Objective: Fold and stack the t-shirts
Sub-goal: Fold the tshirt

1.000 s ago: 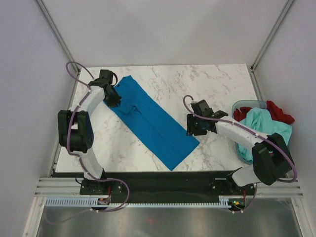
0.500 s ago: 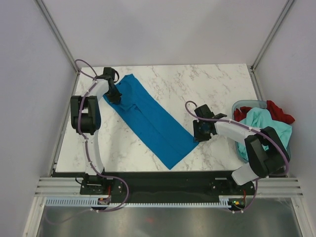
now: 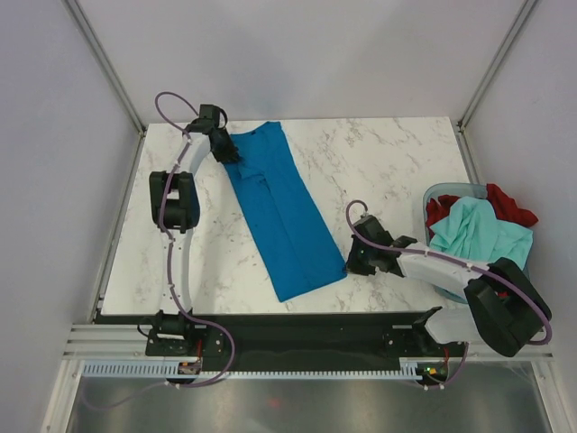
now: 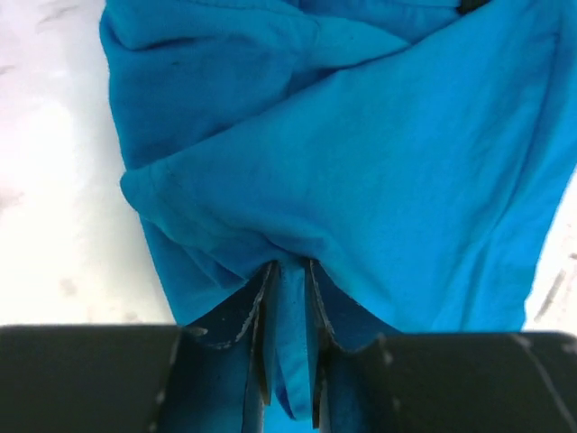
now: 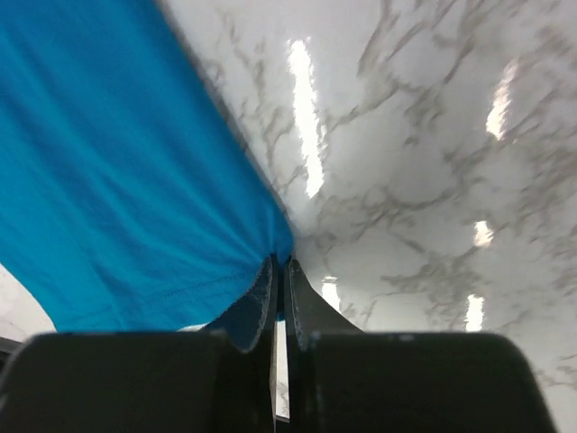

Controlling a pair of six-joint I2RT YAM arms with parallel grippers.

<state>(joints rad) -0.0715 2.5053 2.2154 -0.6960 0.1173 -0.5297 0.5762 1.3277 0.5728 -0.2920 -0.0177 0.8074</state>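
On the white marble table [image 3: 388, 162] the blue t-shirt [image 3: 284, 212] lies folded into a long narrow strip. It runs from the far left part of the top down toward the near edge, slanting a little to the right. The left hand [image 3: 225, 149] is at the strip's far end. In the left wrist view its two fingers are pressed together on a pinched ridge of blue cloth, and the fabric fans out in creases from that grip. The right hand [image 3: 356, 262] sits low at the strip's near right side. In the right wrist view its fingers are almost touching, with the very edge of the blue cloth caught between them and bare marble just beside.

At the right edge of the table stands a translucent grey-blue basket [image 3: 436, 190], well apart from the blue strip. Two garments are bundled in it, unfolded. The mint-teal t-shirt [image 3: 473, 234] fills most of it and bulges over the near side. The red t-shirt [image 3: 509, 203] lies under and behind it, showing along the far rim and spilling over the far right side. Part of the right arm crosses in front of the basket's near wall, so its lower edge is hidden.
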